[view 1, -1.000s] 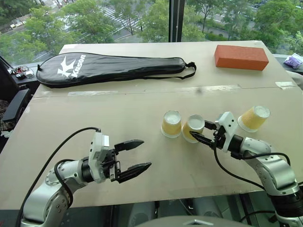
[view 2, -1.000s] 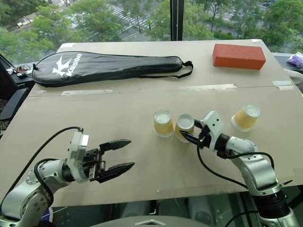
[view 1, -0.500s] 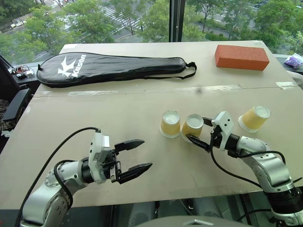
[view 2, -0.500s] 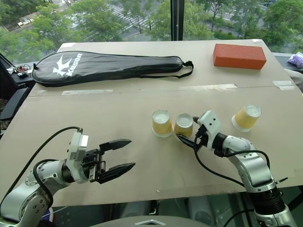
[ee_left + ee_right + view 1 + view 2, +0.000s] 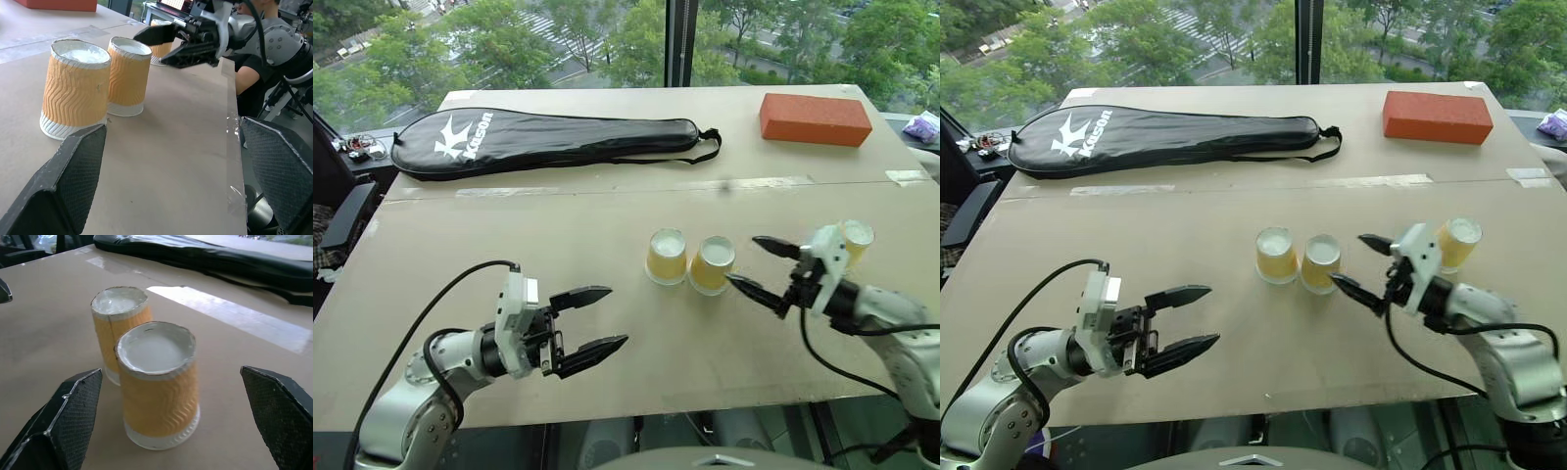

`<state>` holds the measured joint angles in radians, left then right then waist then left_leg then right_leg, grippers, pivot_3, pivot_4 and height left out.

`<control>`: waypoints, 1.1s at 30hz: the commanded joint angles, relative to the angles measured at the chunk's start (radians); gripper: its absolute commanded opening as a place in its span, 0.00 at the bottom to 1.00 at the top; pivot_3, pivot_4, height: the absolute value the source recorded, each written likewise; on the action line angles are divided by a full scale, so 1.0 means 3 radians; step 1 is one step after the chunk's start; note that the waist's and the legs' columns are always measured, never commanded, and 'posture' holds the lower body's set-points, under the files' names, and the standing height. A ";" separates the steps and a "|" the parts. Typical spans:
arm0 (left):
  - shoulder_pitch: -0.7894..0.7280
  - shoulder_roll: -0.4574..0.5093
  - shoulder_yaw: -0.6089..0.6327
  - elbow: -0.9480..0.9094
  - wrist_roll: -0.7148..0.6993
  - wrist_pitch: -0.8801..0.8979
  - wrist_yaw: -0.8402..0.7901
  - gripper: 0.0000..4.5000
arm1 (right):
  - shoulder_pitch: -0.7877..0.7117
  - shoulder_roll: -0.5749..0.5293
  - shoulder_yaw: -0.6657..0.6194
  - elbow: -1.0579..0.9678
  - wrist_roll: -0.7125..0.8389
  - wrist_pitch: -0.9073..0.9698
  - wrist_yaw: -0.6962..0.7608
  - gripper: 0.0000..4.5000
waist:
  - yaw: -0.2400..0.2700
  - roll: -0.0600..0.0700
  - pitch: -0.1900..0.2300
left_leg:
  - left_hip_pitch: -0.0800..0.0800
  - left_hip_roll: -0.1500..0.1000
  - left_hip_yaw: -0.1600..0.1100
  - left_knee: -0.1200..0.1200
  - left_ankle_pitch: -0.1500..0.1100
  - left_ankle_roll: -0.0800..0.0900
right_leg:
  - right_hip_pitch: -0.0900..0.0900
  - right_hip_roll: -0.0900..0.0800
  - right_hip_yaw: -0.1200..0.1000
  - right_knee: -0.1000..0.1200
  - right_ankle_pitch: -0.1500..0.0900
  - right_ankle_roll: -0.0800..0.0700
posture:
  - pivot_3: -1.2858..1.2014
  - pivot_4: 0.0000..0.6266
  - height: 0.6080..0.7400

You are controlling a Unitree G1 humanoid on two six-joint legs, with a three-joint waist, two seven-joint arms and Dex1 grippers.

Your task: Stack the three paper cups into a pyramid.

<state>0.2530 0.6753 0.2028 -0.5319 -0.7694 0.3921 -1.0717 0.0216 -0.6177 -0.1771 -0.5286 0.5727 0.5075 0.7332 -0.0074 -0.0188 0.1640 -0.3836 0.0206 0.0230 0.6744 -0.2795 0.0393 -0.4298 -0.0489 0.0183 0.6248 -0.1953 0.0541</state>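
Two yellow paper cups stand upside down, side by side, mid-table: the left cup (image 5: 667,257) and the right cup (image 5: 711,264), almost touching. The third cup (image 5: 853,239) stands upside down further right, partly hidden behind my right hand. My right gripper (image 5: 746,261) is open just right of the right cup, pointing at it, with nothing between its fingers. The right wrist view shows that cup (image 5: 157,382) ahead of the open fingers, apart from them. My left gripper (image 5: 615,316) hovers open and empty near the table's front, left of the cups. No pyramid stands.
A black racket bag (image 5: 548,140) lies across the far left of the table (image 5: 509,235). An orange brick (image 5: 815,117) sits at the far right. A window runs behind the table. The table's front edge is close below both arms.
My right gripper opened and let go of the right cup, then drew back to the right and up. That cup now stands inverted beside the left one. The left arm stayed still.
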 commanded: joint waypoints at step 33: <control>-0.0276 -0.0017 -0.0133 -0.0071 -0.0128 0.0042 -0.0020 1.00 | -0.0257 0.0106 -0.0954 0.0480 -0.0370 0.0240 -0.1073 0.99 | -0.0008 0.0001 -0.0002 | 0.0003 -0.0004 0.0004 -0.0004 0.0000 0.0000 | 0.0000 0.0005 0.0010 0.0001 0.0000 0.0000 | 0.52 0.24 1.00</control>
<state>0.1648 0.6727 0.1470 -0.5080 -0.7880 0.4146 -1.0818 -0.0508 -0.5686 -0.4235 -0.3694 0.4529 0.5994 0.4087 -0.0098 -0.0184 0.1635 -0.3829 0.0193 0.0241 0.6733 -0.2795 0.0394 -0.4297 -0.0473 0.0212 0.6249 -0.1951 0.0539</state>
